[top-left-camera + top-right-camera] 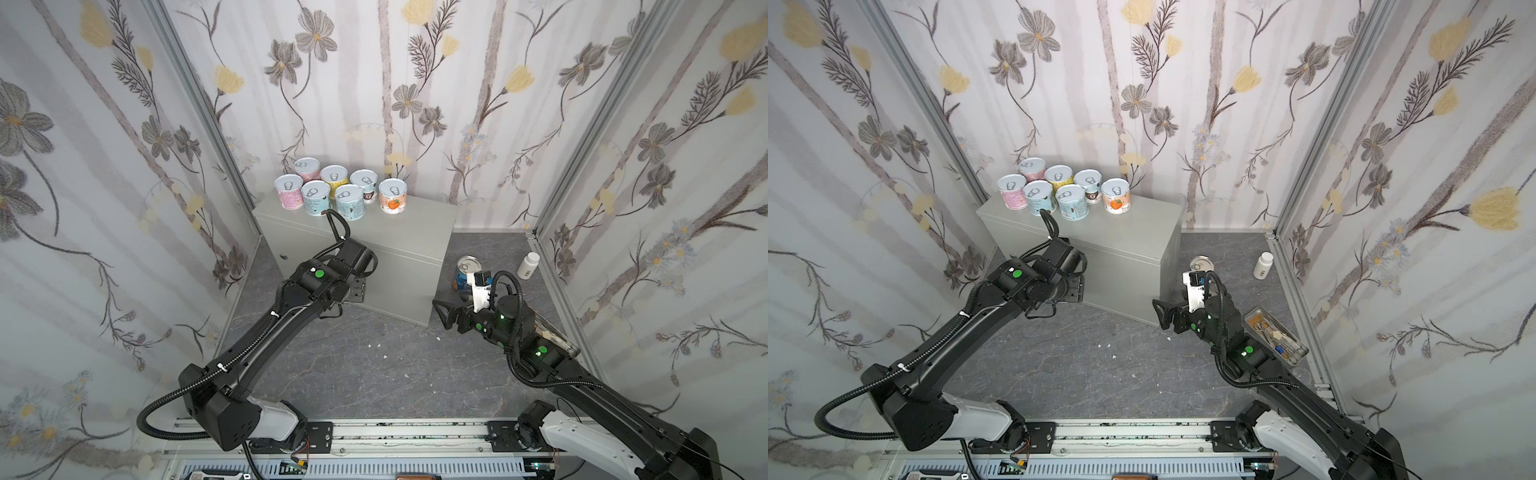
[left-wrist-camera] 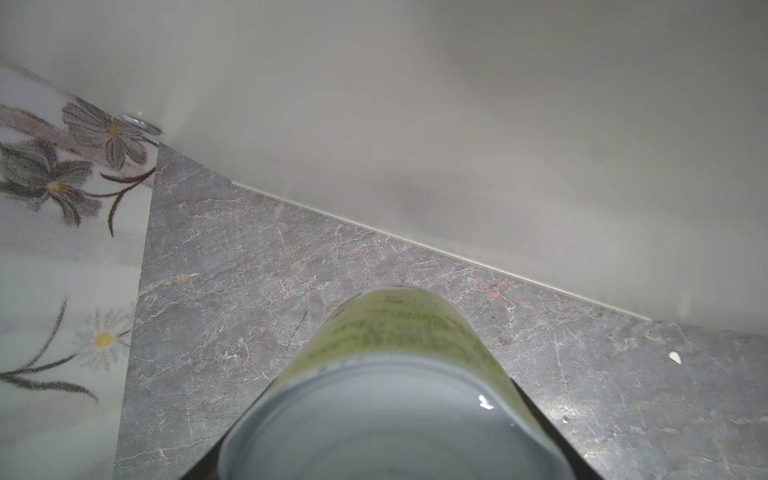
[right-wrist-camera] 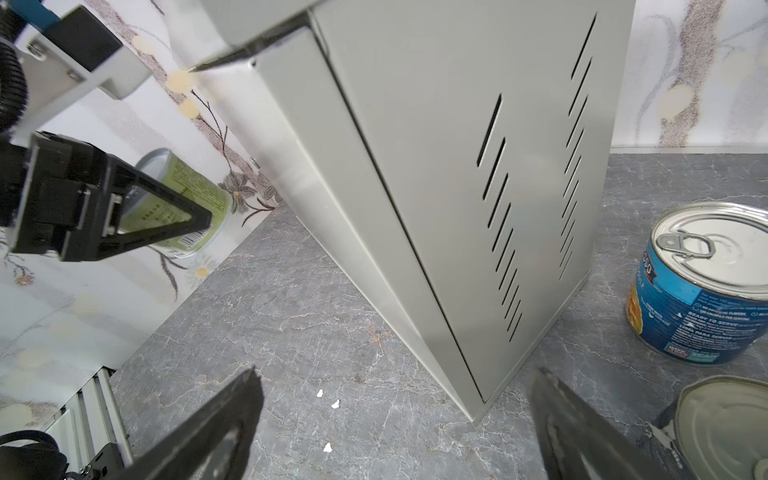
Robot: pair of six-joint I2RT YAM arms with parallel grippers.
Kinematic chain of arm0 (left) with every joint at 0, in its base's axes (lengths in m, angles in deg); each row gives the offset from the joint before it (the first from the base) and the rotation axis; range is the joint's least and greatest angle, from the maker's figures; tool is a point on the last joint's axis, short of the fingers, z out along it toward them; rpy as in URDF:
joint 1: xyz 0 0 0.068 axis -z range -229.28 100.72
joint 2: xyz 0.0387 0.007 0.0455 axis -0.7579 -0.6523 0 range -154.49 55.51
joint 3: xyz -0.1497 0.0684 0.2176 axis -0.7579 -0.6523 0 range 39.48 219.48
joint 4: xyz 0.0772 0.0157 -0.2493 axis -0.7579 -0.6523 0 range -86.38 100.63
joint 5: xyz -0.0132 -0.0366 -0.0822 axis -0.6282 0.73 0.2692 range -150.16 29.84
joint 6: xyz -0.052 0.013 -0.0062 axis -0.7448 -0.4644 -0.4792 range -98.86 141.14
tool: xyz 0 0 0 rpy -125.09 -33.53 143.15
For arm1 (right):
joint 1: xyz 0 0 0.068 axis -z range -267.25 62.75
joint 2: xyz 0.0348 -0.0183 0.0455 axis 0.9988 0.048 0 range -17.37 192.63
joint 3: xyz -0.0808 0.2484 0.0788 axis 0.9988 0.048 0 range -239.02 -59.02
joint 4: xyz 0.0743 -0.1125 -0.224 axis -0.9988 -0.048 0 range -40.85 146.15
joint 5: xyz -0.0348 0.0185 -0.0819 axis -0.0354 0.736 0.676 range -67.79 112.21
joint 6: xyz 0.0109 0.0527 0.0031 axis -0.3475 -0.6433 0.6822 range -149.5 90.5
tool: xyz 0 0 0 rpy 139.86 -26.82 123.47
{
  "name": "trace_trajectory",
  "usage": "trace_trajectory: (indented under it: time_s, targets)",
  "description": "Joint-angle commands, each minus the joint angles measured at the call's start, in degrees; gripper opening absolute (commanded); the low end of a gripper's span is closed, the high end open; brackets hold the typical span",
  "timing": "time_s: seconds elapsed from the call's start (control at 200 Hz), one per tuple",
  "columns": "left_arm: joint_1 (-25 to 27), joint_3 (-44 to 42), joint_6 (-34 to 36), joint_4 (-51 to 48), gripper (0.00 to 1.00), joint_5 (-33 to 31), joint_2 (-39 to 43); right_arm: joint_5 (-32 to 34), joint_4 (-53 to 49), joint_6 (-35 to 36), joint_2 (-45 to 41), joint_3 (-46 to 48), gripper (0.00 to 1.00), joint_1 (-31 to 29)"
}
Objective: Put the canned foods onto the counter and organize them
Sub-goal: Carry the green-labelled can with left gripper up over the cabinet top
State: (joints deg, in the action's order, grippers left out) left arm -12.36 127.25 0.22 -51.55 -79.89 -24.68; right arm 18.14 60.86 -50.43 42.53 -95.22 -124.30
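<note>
Seven short pull-tab cans (image 1: 333,176) are stood upright in a tight two-row cluster at the back left corner of the counter (image 1: 415,237), a light-grey flat-topped metal box; pink, yellow, pale blue, white and peach labels are seen. A green-labelled can (image 3: 183,195) is held tilted above the floor (image 1: 374,374), before the counter's front face. A taller blue can (image 3: 702,291) is stood upright on the floor beside the counter's slotted side, with another can (image 3: 725,424), shown mostly by its lid, just beside it.
</note>
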Motion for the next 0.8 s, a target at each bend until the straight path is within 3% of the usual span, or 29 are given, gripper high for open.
trace_trajectory:
  time_s: [0.0, 0.265, 0.794]
  targets:
    - [0.4, 4.3, 2.2, -1.4, 0.31, 2.2, 0.1, 2.3, -2.9, 0.7, -0.4, -1.7, 1.00, -0.1]
    - [1.3, 20.3, 5.2, -4.7, 0.29, 5.8, -5.4, 3.5, -7.8, 1.2, -0.7, -5.6, 1.00, -0.2]
    - [4.2, 43.1, 5.5, -5.5, 0.28, 1.9, -19.9, 4.7, -12.6, 3.5, -0.2, -9.2, 1.00, -0.7]
